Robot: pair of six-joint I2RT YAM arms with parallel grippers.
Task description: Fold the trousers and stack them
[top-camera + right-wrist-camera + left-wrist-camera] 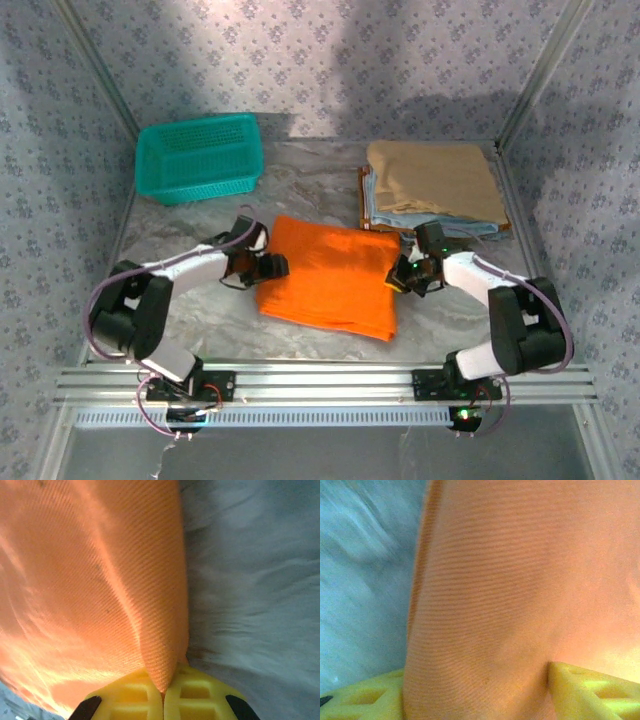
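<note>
Orange trousers (330, 275) lie folded mid-counter (310, 190), btwn the two arms. The left claw (268, 266) is at their left edge, part open around a thick wad of cloth that packs the gap btwn its yellow fingers (360, 695). The right claw (400, 278) is at the right edge, pinched tight on a thin fold. A teal basket (200, 158) sits far left, w/ a tan garment (435, 180) far right.

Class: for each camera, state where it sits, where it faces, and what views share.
Top external: above, behind the bases, looking down on the table and both arms.
Left wrist: on the left gripper, facing the trousers; yellow fingers show.
Right wrist: on the right gripper, facing the trousers' edge; fingers show.
All share the trousers.
</note>
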